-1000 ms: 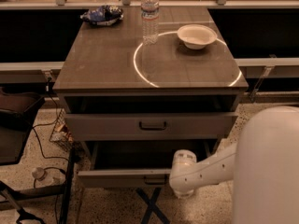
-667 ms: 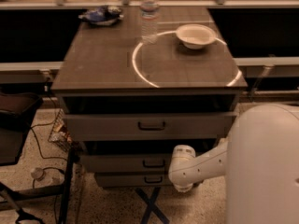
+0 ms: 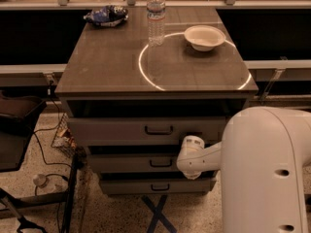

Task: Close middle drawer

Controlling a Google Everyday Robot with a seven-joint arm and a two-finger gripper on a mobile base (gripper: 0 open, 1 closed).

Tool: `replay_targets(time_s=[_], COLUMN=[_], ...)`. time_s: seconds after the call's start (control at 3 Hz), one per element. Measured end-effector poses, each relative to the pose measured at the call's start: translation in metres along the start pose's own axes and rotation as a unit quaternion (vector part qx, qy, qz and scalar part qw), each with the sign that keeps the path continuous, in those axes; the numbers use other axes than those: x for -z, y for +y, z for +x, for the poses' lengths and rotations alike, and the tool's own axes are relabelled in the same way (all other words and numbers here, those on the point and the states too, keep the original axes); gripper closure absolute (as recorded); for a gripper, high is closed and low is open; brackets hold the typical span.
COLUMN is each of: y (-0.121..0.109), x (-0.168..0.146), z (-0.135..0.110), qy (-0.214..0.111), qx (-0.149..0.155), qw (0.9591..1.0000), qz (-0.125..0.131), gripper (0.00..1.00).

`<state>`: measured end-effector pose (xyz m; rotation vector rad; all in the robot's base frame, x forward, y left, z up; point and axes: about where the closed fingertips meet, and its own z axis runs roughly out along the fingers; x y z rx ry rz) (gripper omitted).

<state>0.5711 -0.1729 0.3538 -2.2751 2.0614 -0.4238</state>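
The middle drawer (image 3: 127, 164) is the second of three on the grey-brown cabinet (image 3: 112, 72). Its low front with a small dark bar handle (image 3: 160, 163) sits pushed in, just behind the top drawer's front and slightly ahead of the lowest drawer (image 3: 131, 186). The taller top drawer (image 3: 116, 129) stands a little out, with a dark gap above it. My gripper (image 3: 191, 152) is at the end of the white forearm, against the right part of the middle drawer's front.
On the cabinet top stand a water bottle (image 3: 156, 14), a white bowl (image 3: 204, 37) and a blue bag (image 3: 106, 15). My white body (image 3: 265, 174) fills the lower right. A dark chair (image 3: 17, 125), cables and a wire basket (image 3: 60, 135) are at left.
The middle drawer, pulled far out a second ago, has slid into the cabinet. My arm followed it inward.
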Motion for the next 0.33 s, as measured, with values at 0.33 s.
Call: replay_targets(time_s=[0.33], y=[0.0000], x=[0.0000], z=[0.0000], qy=[0.000], qx=[0.000], qw=[1.0000], qz=[0.000], gripper=[1.00])
